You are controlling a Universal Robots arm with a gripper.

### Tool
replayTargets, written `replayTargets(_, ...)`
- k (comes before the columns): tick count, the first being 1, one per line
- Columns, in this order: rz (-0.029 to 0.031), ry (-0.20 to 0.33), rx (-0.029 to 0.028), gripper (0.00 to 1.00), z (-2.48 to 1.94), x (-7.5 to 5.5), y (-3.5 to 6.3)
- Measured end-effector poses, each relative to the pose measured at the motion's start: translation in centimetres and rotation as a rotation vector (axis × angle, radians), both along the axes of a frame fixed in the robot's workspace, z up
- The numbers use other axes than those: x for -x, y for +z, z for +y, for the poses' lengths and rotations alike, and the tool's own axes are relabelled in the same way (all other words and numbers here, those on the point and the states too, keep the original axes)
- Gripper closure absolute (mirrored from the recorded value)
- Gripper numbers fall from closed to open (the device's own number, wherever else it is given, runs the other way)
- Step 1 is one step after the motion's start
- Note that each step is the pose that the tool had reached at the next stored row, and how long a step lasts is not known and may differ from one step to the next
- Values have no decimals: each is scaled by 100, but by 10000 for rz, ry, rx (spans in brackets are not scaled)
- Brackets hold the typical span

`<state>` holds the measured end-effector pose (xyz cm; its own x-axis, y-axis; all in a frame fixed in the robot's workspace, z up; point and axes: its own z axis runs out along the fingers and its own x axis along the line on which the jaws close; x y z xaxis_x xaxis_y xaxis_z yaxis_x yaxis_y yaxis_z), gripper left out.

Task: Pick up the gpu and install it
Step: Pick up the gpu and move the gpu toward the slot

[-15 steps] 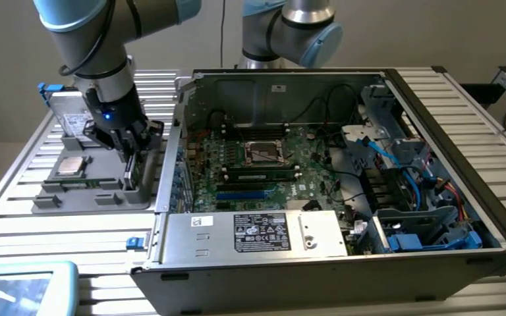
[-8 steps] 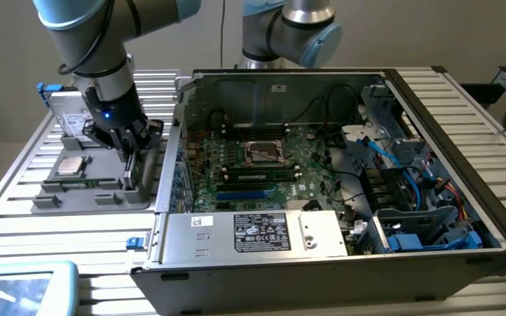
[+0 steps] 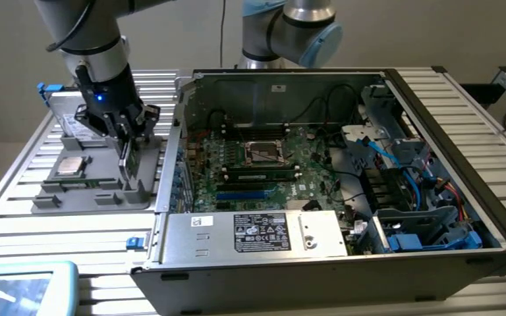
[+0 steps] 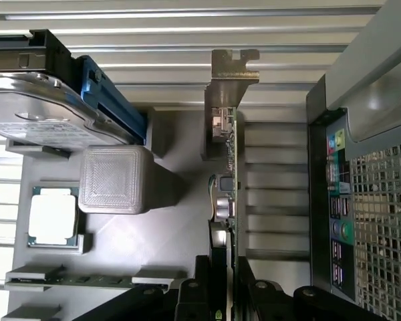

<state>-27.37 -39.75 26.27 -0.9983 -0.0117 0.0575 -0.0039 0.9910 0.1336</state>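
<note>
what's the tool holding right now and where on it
The tool grips the gpu by its upper edge, towards the end away from its metal bracket; it is held on edge above the gray tray.

Pincer [image 4: 222, 266] closed on the gpu [image 4: 225, 180], black fingers [image 4: 202, 267] against both faces. Card seen edge-on, running straight out ahead of the tips, w/ silvery bracket [image 4: 230, 73] at the end farthest from pincer. Grey holder [image 4: 180, 227] lies beneath pincer & card; can't tell if card sits in its slot or is clear of it. On one side of pincer: ribbed grey block [image 4: 113, 179] near the card, cpu chip [image 4: 52, 215] beyond the block, memory stick [image 4: 73, 277] about level w/ the fingers, hard drive [image 4: 33, 100] w/ blue tab [image 4: 110, 97] further ahead. Opp. side of pincer: pc case [image 4: 361, 134], its port panel [image 4: 339, 221] & mesh grille [image 4: 387, 234] alongside the card. Slatted desk [image 4: 154, 33] out past the bracket.
</note>
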Motion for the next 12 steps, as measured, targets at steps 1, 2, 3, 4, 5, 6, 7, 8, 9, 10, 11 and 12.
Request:
replayTargets(1,-2,0,-3,73,0,0,44)
replayTargets(2,-1,0,-4,73,0,0,89)
replayTargets(3,0,1,-3,73,0,0,134)
replayTargets(4,-1,1,-5,73,0,0,180)
replayTargets(5,0,0,-3,73,0,0,225)
replayTargets(6,-2,0,-4,73,0,0,270)
replayTargets(7,-1,1,-4,73,0,0,315)
replayTargets(8,-1,1,-4,73,0,0,361)
replayTargets(9,-2,1,-5,73,0,0,409)
replayTargets(10,0,0,-3,73,0,0,454)
replayTargets(11,-1,0,-4,73,0,0,499)
replayTargets(12,0,0,-3,73,0,0,544)
